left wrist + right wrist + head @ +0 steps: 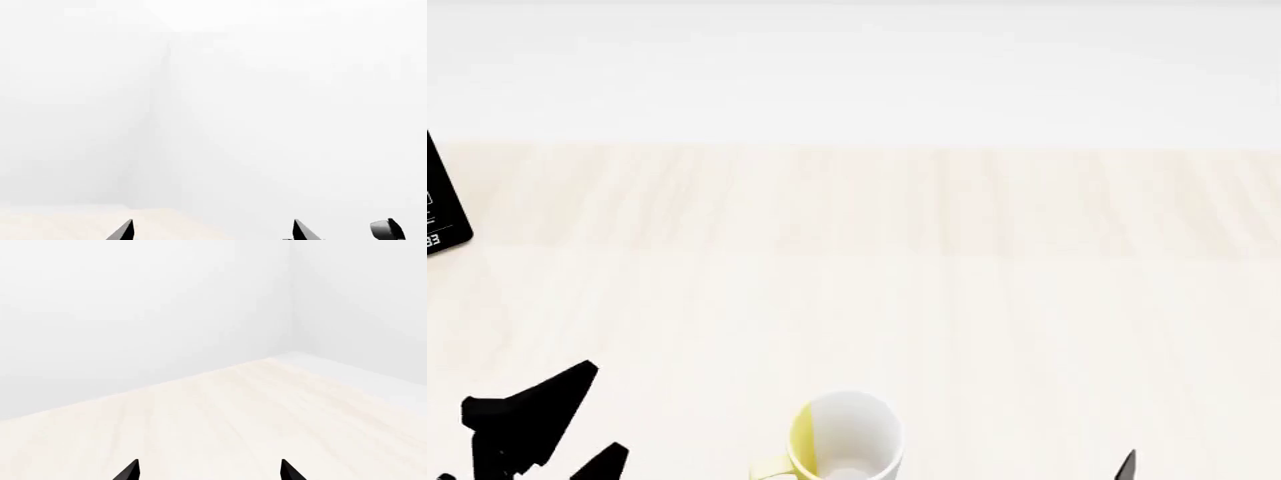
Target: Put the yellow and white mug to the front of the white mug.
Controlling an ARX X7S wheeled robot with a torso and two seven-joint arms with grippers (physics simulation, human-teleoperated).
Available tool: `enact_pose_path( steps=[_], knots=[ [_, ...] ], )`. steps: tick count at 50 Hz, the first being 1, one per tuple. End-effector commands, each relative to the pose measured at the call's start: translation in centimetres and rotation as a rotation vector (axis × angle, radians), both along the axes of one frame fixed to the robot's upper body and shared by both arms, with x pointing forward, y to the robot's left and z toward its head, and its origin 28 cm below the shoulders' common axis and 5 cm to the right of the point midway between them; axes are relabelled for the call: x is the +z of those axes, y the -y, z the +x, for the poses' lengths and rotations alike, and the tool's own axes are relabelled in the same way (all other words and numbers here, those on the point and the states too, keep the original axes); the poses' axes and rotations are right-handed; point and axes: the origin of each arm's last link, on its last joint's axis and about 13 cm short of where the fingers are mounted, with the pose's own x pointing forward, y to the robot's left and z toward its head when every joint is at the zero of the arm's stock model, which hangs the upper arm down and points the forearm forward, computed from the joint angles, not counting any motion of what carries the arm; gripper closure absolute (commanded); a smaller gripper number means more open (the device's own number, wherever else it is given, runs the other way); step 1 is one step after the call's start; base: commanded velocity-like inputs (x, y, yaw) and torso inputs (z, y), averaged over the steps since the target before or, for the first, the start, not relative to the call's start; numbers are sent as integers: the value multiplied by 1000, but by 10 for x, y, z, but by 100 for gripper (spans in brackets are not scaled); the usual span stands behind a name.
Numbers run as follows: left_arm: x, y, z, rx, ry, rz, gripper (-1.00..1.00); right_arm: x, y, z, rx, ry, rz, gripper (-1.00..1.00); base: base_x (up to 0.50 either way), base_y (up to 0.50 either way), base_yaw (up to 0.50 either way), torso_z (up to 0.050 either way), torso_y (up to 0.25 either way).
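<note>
The yellow and white mug (843,440) stands upright on the pale wooden table (961,300) at the head view's bottom edge, yellow side and yellow handle to the left. The white mug is out of view. My left gripper (554,430) shows at the bottom left, left of the mug and apart from it. In the left wrist view its fingertips (125,231) stand wide apart with nothing between them. My right gripper shows only as a fingertip (1125,467) at the bottom right; in the right wrist view its fingertips (130,471) are apart and empty.
A black device with white markings (443,205) lies at the table's left edge. The table's far edge meets a white wall (854,70). The right wrist view shows the tabletop (233,415) and a room corner. A dark rounded part (387,229) shows beside the left fingers.
</note>
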Motion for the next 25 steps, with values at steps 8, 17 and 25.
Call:
enact_pose_path(
  steps=[8,17,25],
  knots=[
    [24,13,-35,571,73,-145,-100,9,-5,-9,7,49,-28,-100,0,0,0,0,0],
    [39,9,-44,751,43,-255,-100,19,-10,-20,21,142,-97,-100,0,0,0,0,0],
    [50,9,-54,890,74,-259,-100,25,-14,-29,15,202,-172,-100,0,0,0,0,0]
  ],
)
